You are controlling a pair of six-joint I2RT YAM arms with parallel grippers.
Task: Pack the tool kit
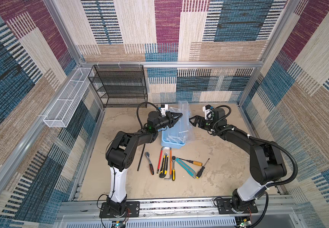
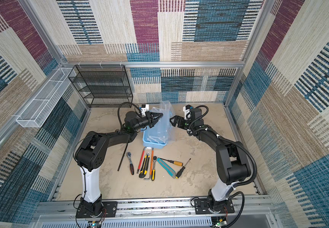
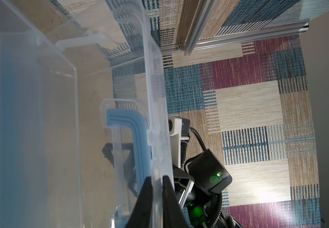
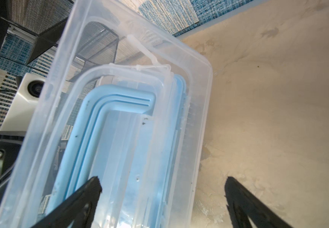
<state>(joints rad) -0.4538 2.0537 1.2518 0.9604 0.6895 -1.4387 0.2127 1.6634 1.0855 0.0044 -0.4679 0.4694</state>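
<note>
Pinching the thin edge of the see-through plastic lid (image 3: pixel 153 79) with the left gripper (image 3: pixel 156 189), its two black fingers (image 3: pixel 169 201) squeezed shut on it. Holding that lid up on end over the far part of the light-blue plastic box (image 1: pixel 172 143), set in the middle of the sandy table (image 1: pixel 228 167). Showing, in both wrist views, a blue arched handle (image 4: pixel 108 110) fixed on the lid. Hovering just right of the lid with the right gripper (image 1: pixel 191 121), jaws spread wide open, gripping nothing. Hard to tell whether a finger touches the lid. Some pale plastic bits inside the box, too blurry to name.

Lying loose on the table just near of the box, from left to right: a long thin black rod (image 1: pixel 141 158), a metal ratchet with a black and red handle (image 1: pixel 149 163), a red bent hex key (image 1: pixel 160 159), a yellow and black box knife (image 1: pixel 163 167), an orange bent hex key (image 1: pixel 170 159), a metal ratchet with a yellow handle (image 1: pixel 173 170), a blue-green box knife (image 1: pixel 185 167), a screwdriver with an orange handle (image 1: pixel 194 162) and a screwdriver with a black handle (image 1: pixel 203 166).

Standing at the far left of the table: a black wire-mesh shelf rack (image 1: pixel 118 86). Hanging on the left wall beside it: a long white wire-mesh basket (image 1: pixel 66 100).
</note>
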